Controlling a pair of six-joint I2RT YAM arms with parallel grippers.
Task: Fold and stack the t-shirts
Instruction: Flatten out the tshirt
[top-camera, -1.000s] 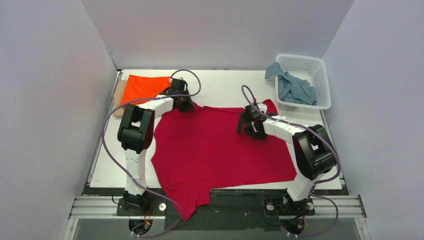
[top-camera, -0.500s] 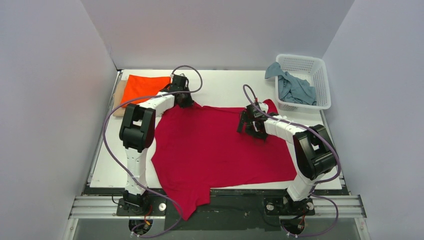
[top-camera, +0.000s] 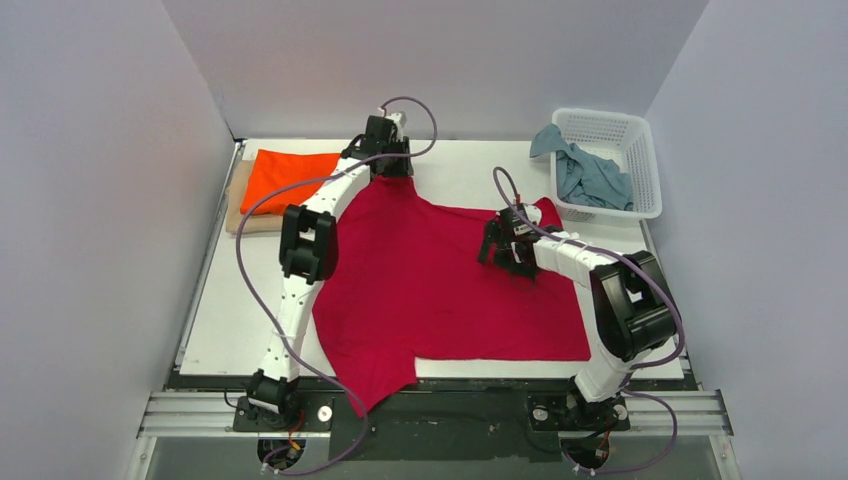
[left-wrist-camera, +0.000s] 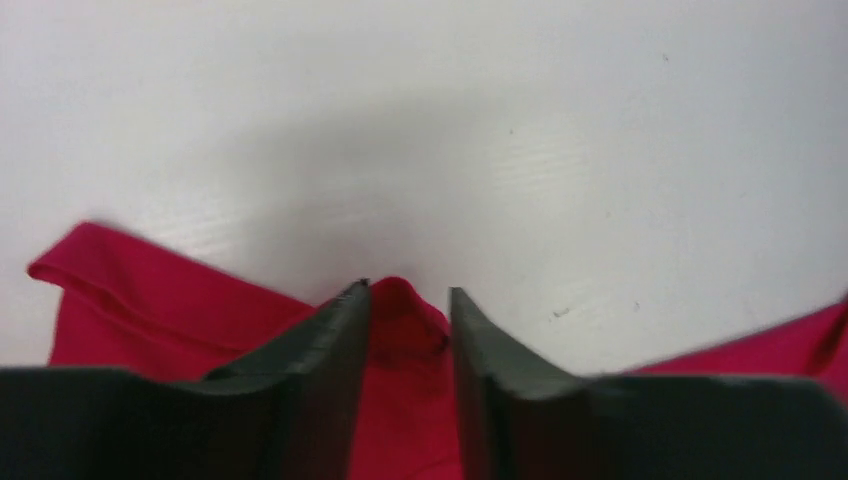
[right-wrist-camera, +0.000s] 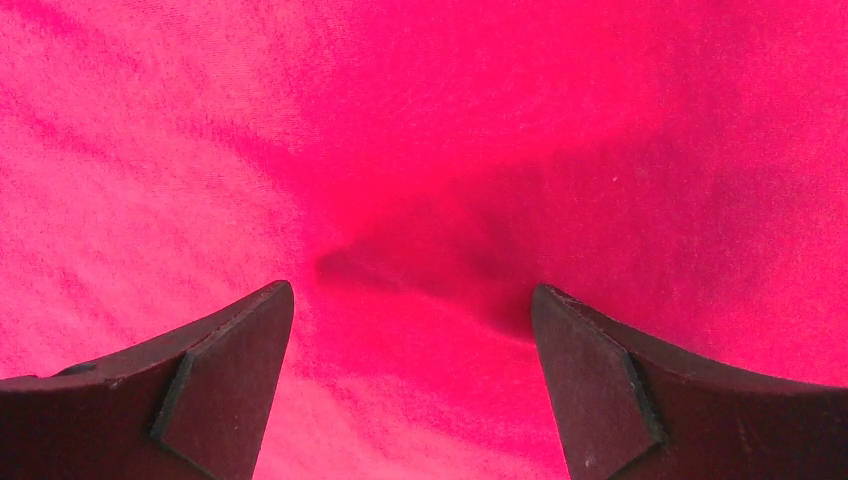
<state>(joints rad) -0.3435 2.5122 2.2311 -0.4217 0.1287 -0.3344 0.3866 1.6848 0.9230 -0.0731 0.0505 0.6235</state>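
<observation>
A crimson red t-shirt (top-camera: 440, 290) lies spread over the middle of the table, its near sleeve hanging over the front edge. My left gripper (top-camera: 388, 168) is stretched to the far side, at the shirt's drawn-out far corner. In the left wrist view its jaws (left-wrist-camera: 408, 292) stand slightly apart around a small raised pucker of red cloth (left-wrist-camera: 405, 305). My right gripper (top-camera: 503, 252) hovers wide open over the shirt's right part (right-wrist-camera: 420, 150), holding nothing. A folded orange t-shirt (top-camera: 290, 172) lies on a beige one (top-camera: 238, 200) at the far left.
A white lattice basket (top-camera: 645, 150) at the far right holds a crumpled grey-blue t-shirt (top-camera: 590, 178). White walls close in the table on three sides. Purple cables loop over both arms.
My left arm has reached toward the back wall, pulling the red shirt's far left corner with it. Its jaws have parted a little. My right gripper has hardly moved.
</observation>
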